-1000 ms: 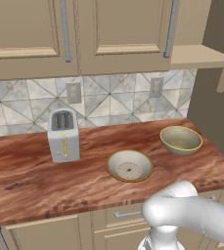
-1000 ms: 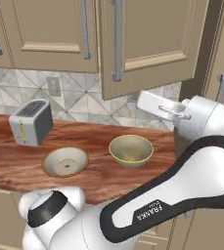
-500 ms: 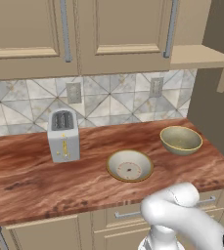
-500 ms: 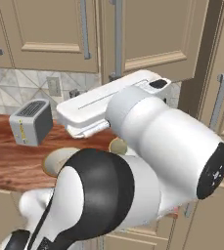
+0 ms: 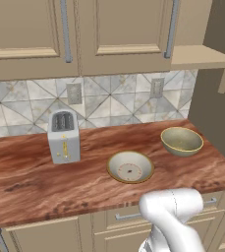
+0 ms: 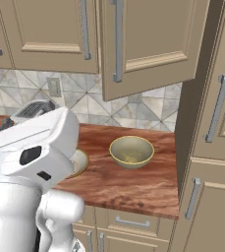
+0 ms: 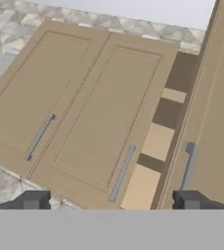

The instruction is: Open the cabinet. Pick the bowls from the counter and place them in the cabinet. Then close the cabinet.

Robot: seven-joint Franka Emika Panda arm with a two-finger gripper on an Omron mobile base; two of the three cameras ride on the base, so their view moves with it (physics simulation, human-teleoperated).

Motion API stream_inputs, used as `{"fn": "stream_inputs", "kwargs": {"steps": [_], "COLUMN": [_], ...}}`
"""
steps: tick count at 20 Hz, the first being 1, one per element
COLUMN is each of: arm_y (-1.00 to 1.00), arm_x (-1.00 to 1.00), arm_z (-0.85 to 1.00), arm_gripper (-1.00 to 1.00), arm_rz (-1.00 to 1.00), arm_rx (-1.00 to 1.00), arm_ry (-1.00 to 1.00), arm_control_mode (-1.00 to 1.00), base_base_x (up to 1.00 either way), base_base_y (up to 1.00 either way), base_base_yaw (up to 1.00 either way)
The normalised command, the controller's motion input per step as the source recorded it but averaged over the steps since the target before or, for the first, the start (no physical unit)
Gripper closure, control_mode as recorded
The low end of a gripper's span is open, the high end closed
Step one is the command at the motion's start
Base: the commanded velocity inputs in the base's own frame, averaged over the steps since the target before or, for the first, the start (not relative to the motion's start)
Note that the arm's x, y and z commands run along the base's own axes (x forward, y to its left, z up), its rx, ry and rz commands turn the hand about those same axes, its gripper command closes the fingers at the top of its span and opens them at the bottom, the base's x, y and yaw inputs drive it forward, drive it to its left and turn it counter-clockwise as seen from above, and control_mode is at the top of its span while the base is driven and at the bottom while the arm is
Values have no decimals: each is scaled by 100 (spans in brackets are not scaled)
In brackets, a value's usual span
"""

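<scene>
Standing wide apart and holding nothing, the fingers (image 7: pixel 109 201) are pointing up at the cabinet (image 7: pixel 108 117), whose right door (image 6: pixel 148 47) is swung out while its left door (image 5: pixel 128 34) is sitting closed.

- Deep bowl (image 5: pixel 182 141): resting on the surface (image 5: pixel 60 182) directly below the opened half of the cabinet, near the surface's right end. It is lying below and behind where the fingers are aimed, so the hand is likely needing to turn downward to reach it.
- Shallow bowl (image 5: pixel 130 166): sitting left of the deep bowl and nearer the front edge, apart from it; round, so no long axis is governing the approach.
- Shelf (image 5: pixel 197 56): showing bare inside the cabinet, above the deep bowl.
- Toaster (image 5: pixel 63 136): standing well left of the shallow bowl, clear of the likely path.
- Open door: hanging over the deep bowl's corner, probably the main obstacle when lifting.
</scene>
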Motion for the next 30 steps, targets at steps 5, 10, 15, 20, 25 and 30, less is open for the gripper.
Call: {"fn": "stream_inputs", "kwargs": {"steps": [5,10,15,20,25,30], "arm_y": [100,85,36,4,1,0], "arm_x": [-37,-9,11,22,41,54], "arm_z": [-41,-14,-23,-13,-36,-23], "arm_gripper": [-100,-100,-100,-100,-100,-100], "arm_rz": [-33,-32,-28,-10,-3,-1], "arm_rx": [7,3,0,5,5,5], "arm_ry": [-7,-16,-10,-2,-8,-14], "arm_control_mode": [-100,-100,-100,-100,-100,-100], "base_base_x": [0,0,0,0,0,0], "base_base_y": [0,0,0,0,0,0], "base_base_yaw": [0,0,0,0,0,0]}}
